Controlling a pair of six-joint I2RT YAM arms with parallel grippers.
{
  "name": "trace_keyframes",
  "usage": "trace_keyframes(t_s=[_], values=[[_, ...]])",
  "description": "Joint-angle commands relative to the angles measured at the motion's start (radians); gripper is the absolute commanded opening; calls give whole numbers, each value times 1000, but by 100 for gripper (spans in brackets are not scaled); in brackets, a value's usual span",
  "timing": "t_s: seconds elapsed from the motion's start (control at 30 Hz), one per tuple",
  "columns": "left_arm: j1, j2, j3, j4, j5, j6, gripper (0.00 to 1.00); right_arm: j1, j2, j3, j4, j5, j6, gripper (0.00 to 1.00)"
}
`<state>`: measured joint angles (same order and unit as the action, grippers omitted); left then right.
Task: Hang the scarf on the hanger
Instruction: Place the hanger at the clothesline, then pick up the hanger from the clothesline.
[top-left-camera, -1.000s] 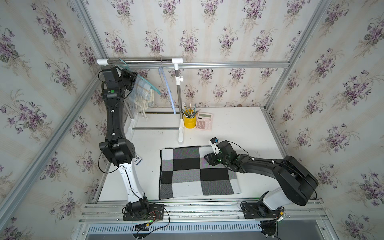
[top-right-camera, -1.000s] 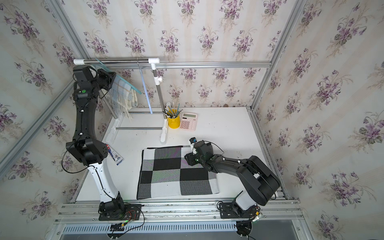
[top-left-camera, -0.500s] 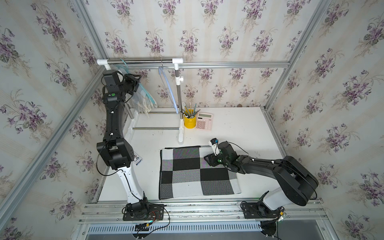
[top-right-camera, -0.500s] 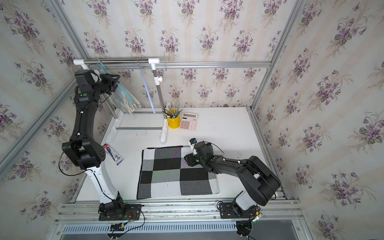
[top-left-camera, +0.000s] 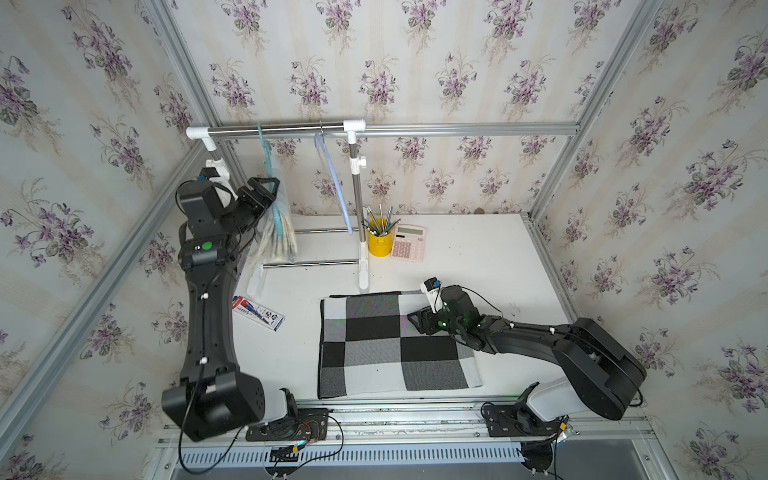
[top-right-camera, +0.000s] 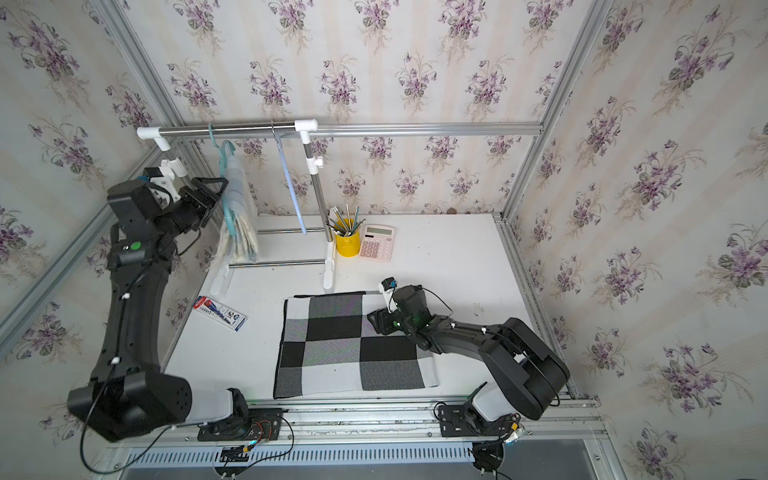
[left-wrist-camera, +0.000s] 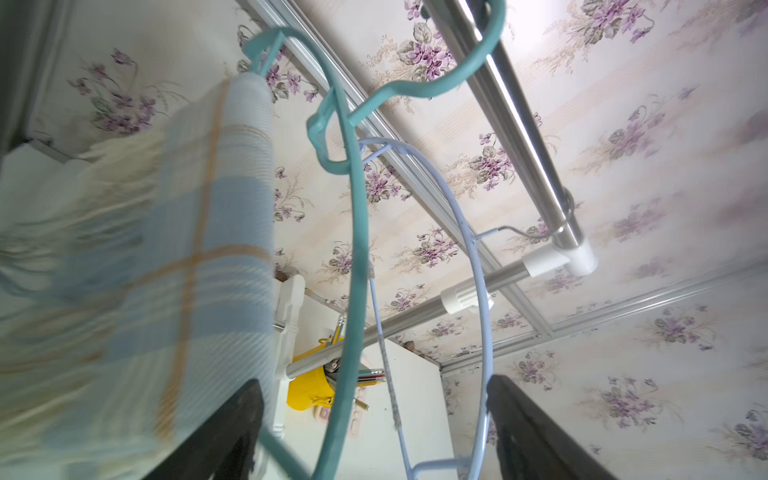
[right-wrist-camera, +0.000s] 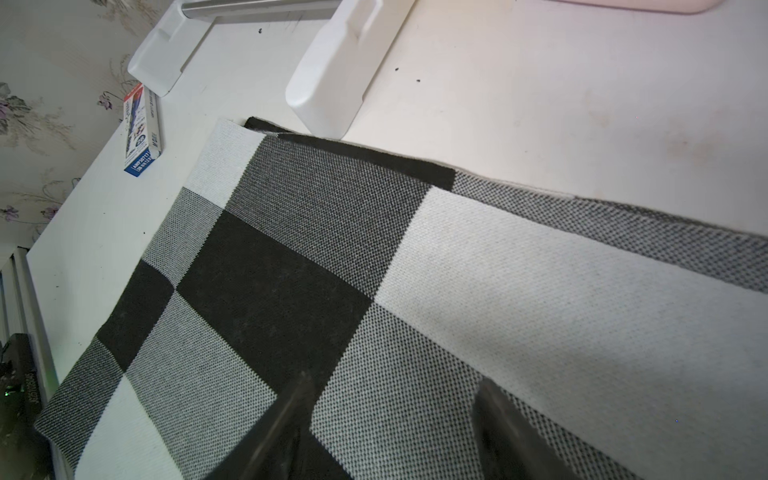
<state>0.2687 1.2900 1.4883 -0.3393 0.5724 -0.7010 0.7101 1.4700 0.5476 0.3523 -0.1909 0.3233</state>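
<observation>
Floral wallpaper (top-left-camera: 415, 50) rings your white desk (top-left-camera: 478, 257); the checked scarf (top-left-camera: 395, 345) lies flat before the rack (top-left-camera: 286, 130), right pincer (right-wrist-camera: 390, 386) wide above it. Your left pincer (top-left-camera: 261, 193) gapes at the rack's teal hanger (left-wrist-camera: 357, 249), which bears a blue scarf (top-left-camera: 279, 237).

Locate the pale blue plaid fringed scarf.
In both top views and the left wrist view, the pale blue plaid scarf drapes over the teal plastic hanger at the left end of the steel rail, just beside the open left gripper.
</observation>
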Motion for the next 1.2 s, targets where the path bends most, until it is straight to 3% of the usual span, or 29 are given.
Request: trace_keyframes(t_s=[0.0,0.07,0.2,0.33,0.47,0.63,0.7,0.8,1.0,1.17], values=[[3,-96,-83,-67,-113,125,87,-1,-35,0,48,-12,13,65],[7,-121,-99,-49,-120,145,89,-1,-57,2,46,0,9,66],[15,-71,24,-201,-48,188,88,-1,-88,-4,40,-4,7,66],[14,-102,38,-149,59,180,85,0,-131,15,37,-17,-7,65],[-49,-103,110,-177,97,164,81,0,-162,35,38,-9,-21,65],[-337,-34,236,-273,-108,241,81,0,-165,14,36,12,-28,65],[-472,60,338,-333,-261,301,81,-1,-175,6,39,10,-24,65],[-589,250,539,-482,-431,375,82,0,-193,-8,40,16,-24,65],[-635,571,892,-777,-745,434,81,0,-224,-38,38,17,-21,66],[-636,591,889,-794,-841,442,77,-1,-243,-61,37,18,-19,66]])
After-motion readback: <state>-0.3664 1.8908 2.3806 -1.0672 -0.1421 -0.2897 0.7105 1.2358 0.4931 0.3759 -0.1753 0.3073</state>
